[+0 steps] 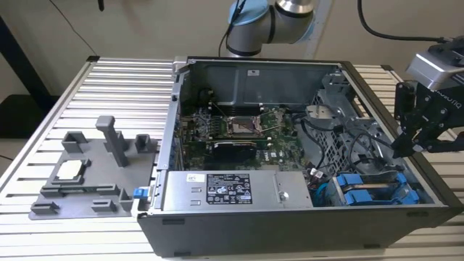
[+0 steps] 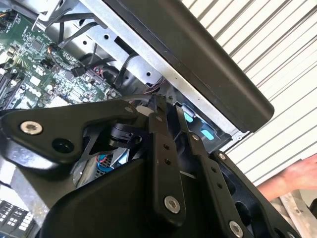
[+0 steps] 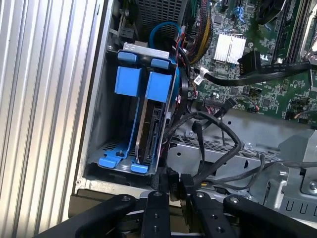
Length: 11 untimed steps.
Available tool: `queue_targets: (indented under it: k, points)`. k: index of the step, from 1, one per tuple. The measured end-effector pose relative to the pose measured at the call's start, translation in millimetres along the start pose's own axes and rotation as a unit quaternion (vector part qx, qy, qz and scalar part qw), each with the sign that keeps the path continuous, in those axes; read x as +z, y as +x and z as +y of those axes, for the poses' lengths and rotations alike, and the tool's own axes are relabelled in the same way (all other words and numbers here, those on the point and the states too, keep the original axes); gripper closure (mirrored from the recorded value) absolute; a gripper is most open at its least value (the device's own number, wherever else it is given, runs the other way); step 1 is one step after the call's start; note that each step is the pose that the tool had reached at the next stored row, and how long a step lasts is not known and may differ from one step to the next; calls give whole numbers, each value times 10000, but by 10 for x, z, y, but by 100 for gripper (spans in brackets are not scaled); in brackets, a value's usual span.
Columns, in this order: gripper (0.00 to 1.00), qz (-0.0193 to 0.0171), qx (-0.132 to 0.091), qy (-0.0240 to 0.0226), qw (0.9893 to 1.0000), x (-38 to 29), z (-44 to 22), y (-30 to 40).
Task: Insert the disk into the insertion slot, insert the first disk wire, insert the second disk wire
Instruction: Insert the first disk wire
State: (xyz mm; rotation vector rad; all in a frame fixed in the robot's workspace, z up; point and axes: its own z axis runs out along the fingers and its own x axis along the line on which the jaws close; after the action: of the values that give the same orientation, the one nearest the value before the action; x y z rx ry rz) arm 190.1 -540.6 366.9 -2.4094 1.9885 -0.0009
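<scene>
Our gripper (image 3: 177,194) pinches a black wire plug (image 3: 174,179) just beside the drive cage (image 3: 99,124). We see the disk (image 3: 148,131) seated in the cage's insertion slot (image 3: 154,158), next to another blue carrier (image 3: 126,82).

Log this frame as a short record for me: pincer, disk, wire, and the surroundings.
pincer: shut on the end of a black wire, close to the drive cage
disk: seated in the drive cage, in its blue carrier
other blue carrier: beside the disk, same cage
computer case: open, on slatted table
grey fixture tray: on the table, at the exterior view's left of the case
</scene>
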Motion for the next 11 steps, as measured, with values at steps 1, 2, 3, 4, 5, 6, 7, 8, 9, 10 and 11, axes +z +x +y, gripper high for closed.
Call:
queue_targets:
  k: [1,2,3,4,5,6,7,8,9,10,11]
  points:
    - [76,0,0,0,10000,0,0,0]
    - [78,0,0,0,10000,0,0,0]
    - [78,0,0,0,10000,0,0,0]
    - [78,0,0,0,10000,0,0,0]
    - [81,0,0,0,10000,0,0,0]
    - [81,0,0,0,10000,0,0,0]
    - [81,1,0,0,10000,0,0,0]
    - [81,1,0,-1,10000,-1,7,2]
    - [81,0,-1,1,10000,-1,22,8]
    - [81,-4,-1,3,10000,-2,41,17]
    - [81,-9,0,6,10000,-1,61,28]
